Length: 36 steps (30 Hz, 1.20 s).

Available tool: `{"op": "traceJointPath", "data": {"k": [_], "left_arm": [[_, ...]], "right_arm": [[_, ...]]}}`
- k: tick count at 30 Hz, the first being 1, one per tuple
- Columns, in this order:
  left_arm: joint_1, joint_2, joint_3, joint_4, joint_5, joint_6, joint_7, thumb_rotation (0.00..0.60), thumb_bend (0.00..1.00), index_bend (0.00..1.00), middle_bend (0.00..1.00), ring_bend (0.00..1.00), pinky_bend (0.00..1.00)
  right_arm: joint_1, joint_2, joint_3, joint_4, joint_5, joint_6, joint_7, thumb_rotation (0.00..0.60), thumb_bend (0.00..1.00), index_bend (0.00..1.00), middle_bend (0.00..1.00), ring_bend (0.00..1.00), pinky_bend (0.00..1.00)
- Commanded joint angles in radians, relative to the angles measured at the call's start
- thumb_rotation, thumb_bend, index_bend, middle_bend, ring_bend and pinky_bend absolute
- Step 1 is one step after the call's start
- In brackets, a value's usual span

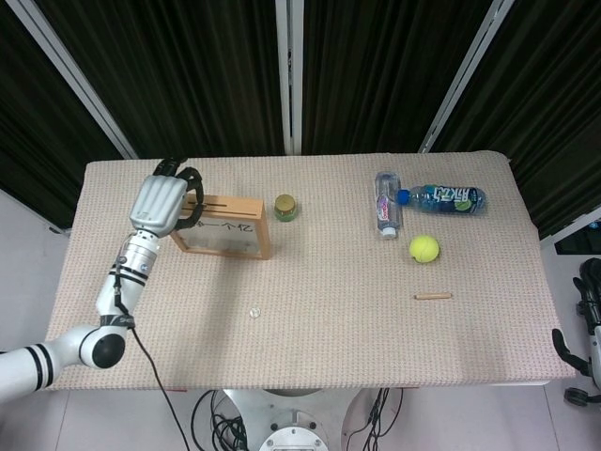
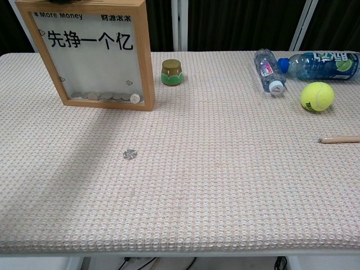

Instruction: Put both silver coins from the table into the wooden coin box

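The wooden coin box point(image 1: 225, 228) stands upright at the back left, and its clear front point(image 2: 90, 53) shows several coins lying at the bottom. One silver coin point(image 1: 254, 312) point(image 2: 130, 153) lies flat on the table in front of the box. My left hand point(image 1: 161, 200) hovers over the box's left end with its dark fingers curled in above the top edge. I cannot tell whether it holds a coin. Only a dark fingertip shows at the top edge of the chest view. My right hand point(image 1: 590, 315) hangs off the table's right edge, holding nothing.
A small green-and-gold jar point(image 2: 171, 72) stands right of the box. Two plastic bottles point(image 2: 269, 68) point(image 2: 320, 63) lie at the back right, with a yellow tennis ball point(image 2: 317, 96) and a wooden stick point(image 2: 340, 139) in front of them.
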Motion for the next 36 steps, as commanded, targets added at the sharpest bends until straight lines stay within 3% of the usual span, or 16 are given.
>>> {"op": "traceJointPath", "data": {"k": [1, 5, 10, 13, 18, 24, 26, 31, 36], "left_arm": [[-0.004, -0.003, 0.004, 0.005, -0.009, 0.000, 0.003, 0.600, 0.43, 0.61, 0.29, 0.09, 0.14], [-0.009, -0.005, 0.012, 0.012, -0.020, -0.004, 0.006, 0.600, 0.43, 0.56, 0.29, 0.09, 0.14], [-0.010, 0.010, 0.023, 0.011, -0.001, -0.021, -0.015, 0.600, 0.42, 0.18, 0.26, 0.09, 0.13], [-0.005, 0.014, 0.028, 0.010, 0.020, -0.012, -0.029, 0.600, 0.42, 0.10, 0.25, 0.09, 0.13], [0.013, 0.031, 0.032, -0.030, 0.062, 0.034, -0.039, 0.600, 0.40, 0.09, 0.25, 0.09, 0.13], [0.078, 0.074, 0.055, -0.145, 0.190, 0.160, -0.056, 0.600, 0.40, 0.10, 0.25, 0.09, 0.13], [0.117, 0.095, 0.083, -0.185, 0.254, 0.208, -0.068, 0.600, 0.40, 0.13, 0.25, 0.09, 0.15], [0.257, 0.154, 0.210, -0.268, 0.430, 0.338, -0.085, 0.600, 0.39, 0.24, 0.27, 0.10, 0.16], [0.414, 0.163, 0.343, -0.251, 0.579, 0.476, -0.153, 0.600, 0.39, 0.36, 0.30, 0.13, 0.19]], "right_arm": [[0.000, -0.002, -0.001, 0.001, 0.000, -0.002, 0.000, 0.600, 0.33, 0.00, 0.00, 0.00, 0.00], [0.000, -0.002, -0.001, 0.003, 0.003, -0.004, 0.003, 0.600, 0.33, 0.00, 0.00, 0.00, 0.00], [0.000, 0.000, 0.003, 0.004, 0.007, -0.003, 0.006, 0.600, 0.33, 0.00, 0.00, 0.00, 0.00], [0.001, 0.001, 0.003, 0.002, 0.007, -0.005, 0.004, 0.600, 0.33, 0.00, 0.00, 0.00, 0.00], [0.002, 0.000, 0.002, 0.000, 0.005, -0.005, 0.000, 0.600, 0.33, 0.00, 0.00, 0.00, 0.00], [0.002, 0.003, 0.002, -0.007, 0.000, -0.002, -0.006, 0.600, 0.33, 0.00, 0.00, 0.00, 0.00], [0.001, 0.002, 0.001, -0.008, -0.001, 0.000, -0.007, 0.600, 0.33, 0.00, 0.00, 0.00, 0.00], [-0.003, -0.002, -0.001, 0.001, 0.002, 0.000, 0.000, 0.600, 0.33, 0.00, 0.00, 0.00, 0.00], [-0.005, 0.000, 0.001, 0.006, 0.001, 0.006, 0.006, 0.600, 0.33, 0.00, 0.00, 0.00, 0.00]]}}
